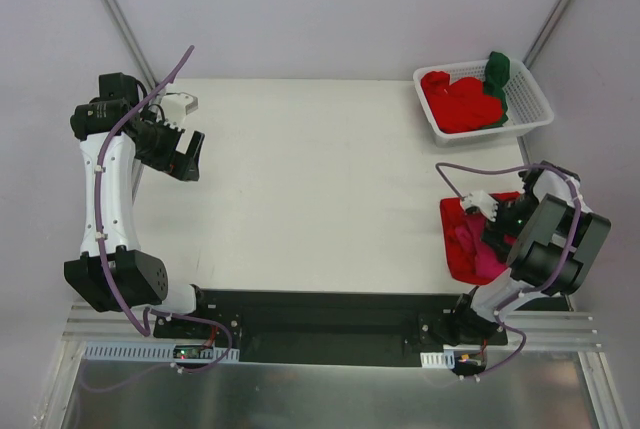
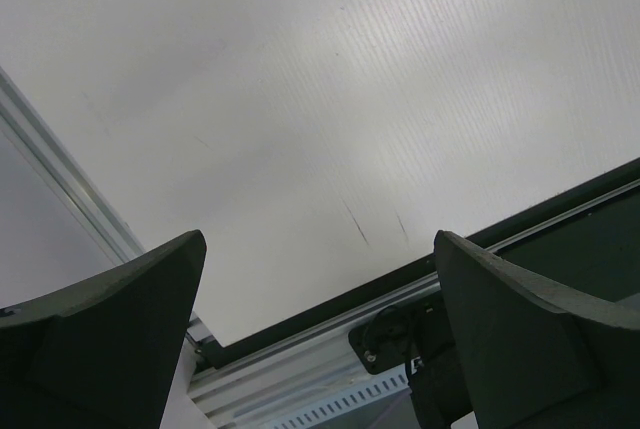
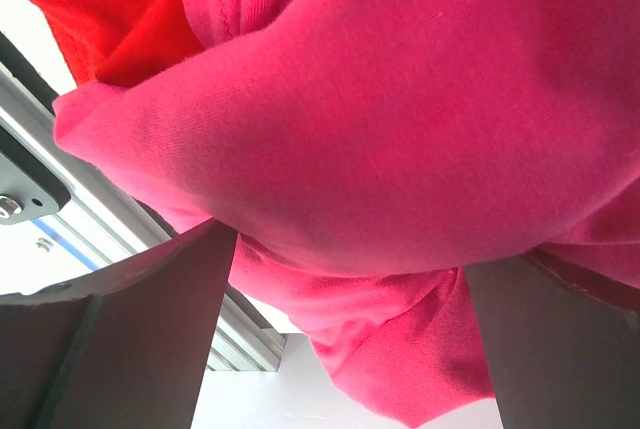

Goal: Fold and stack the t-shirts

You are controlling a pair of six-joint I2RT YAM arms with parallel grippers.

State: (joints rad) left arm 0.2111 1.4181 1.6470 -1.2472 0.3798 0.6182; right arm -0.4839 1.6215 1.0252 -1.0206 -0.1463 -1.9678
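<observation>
A white table [image 1: 320, 189] sits in front of two robot arms.

The left gripper [image 1: 188, 163] hangs over the left side of the table. Its two dark fingers [image 2: 110, 339] are wide apart. Nothing is between them. Under them there is only bare white table top. The table's dark front edge and a silver rail [image 2: 290, 369] are near them.

The right gripper [image 3: 345, 249] is low over the right side of the table, near the front edge. Its fingers [image 3: 130, 339] are wide apart too. A pink shirt [image 3: 400, 99] is right under it, very close. The soft pink cloth puffs down into the gap between the two fingers and touches the left one. The fingers do not look pressed shut on it.

The pink shirt lies in a lump on top of a red shirt [image 1: 452, 217]. Both are on the table, just by its right edge. The red one sticks out behind and to the left of the pink one. The right arm hides part of both.

A white basket [image 1: 535, 109] stands at the far right corner of the table, well apart from both grippers. More red shirts [image 1: 460, 104] are heaped inside it. A green shirt [image 1: 498, 74] is in there too, at the back, and it hangs partly over the far rim. None of the shirts in the basket are folded.
</observation>
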